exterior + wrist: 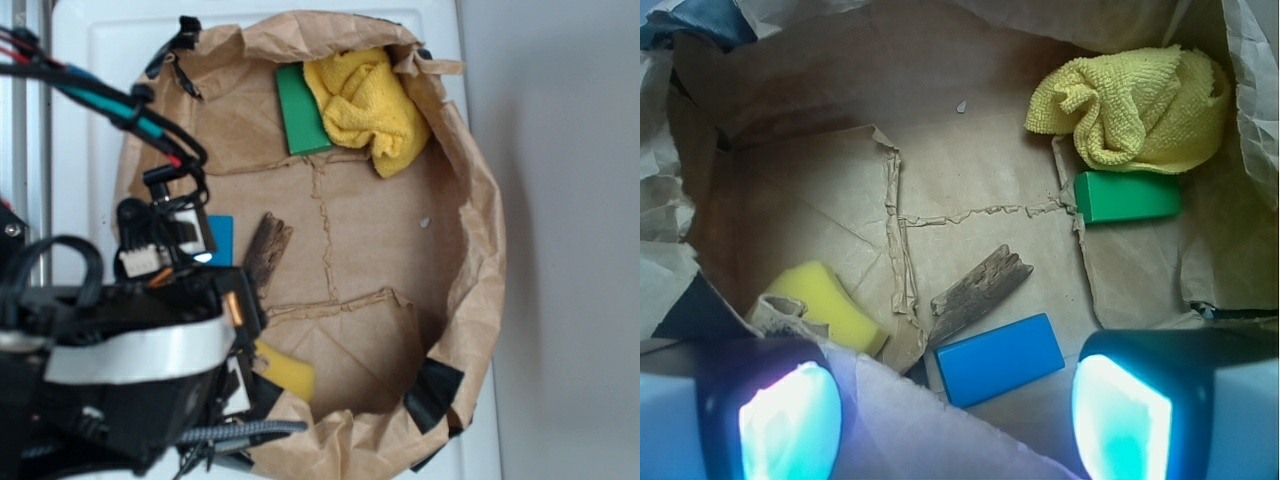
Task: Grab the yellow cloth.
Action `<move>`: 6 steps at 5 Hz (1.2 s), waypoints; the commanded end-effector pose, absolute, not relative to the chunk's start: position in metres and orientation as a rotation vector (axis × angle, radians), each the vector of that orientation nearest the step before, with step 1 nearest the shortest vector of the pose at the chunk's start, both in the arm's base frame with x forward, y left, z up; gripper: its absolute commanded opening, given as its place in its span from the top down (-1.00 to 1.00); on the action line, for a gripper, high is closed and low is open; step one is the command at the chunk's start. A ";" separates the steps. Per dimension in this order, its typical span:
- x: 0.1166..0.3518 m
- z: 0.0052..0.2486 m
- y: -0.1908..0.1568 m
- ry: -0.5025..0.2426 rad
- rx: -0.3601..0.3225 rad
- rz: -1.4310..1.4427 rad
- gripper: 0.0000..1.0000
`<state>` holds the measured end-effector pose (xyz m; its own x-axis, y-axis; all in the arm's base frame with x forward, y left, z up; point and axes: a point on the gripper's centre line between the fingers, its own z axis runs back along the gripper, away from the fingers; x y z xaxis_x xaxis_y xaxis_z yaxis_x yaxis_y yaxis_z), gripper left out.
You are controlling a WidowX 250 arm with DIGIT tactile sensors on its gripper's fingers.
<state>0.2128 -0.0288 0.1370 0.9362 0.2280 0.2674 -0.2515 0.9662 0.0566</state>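
Note:
The yellow cloth (368, 108) lies crumpled in the far right corner of a brown paper bag tray (470, 250), touching a green block (302, 110). In the wrist view the yellow cloth (1135, 108) sits at the upper right, above the green block (1127, 196). My gripper (955, 420) is open with nothing between its fingers, hovering over the bag's near left rim, far from the cloth. In the exterior view the gripper (175, 245) is at the left side, partly hidden by the arm and cables.
A blue block (1000, 358) lies just ahead of the gripper, with a piece of dark wood (980, 292) beyond it. A smooth yellow sponge (830, 305) rests at the left. The bag's crumpled paper walls (670, 200) rise all round.

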 end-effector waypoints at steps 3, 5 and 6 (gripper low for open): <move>0.267 0.138 0.008 -0.375 -0.057 0.299 -1.00; 0.307 0.099 0.006 -0.463 0.026 0.346 -1.00; 0.323 0.106 0.020 -0.482 0.034 0.402 -1.00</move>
<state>0.3120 0.0079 0.0868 0.8462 0.3499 0.4019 -0.3664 0.9297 -0.0379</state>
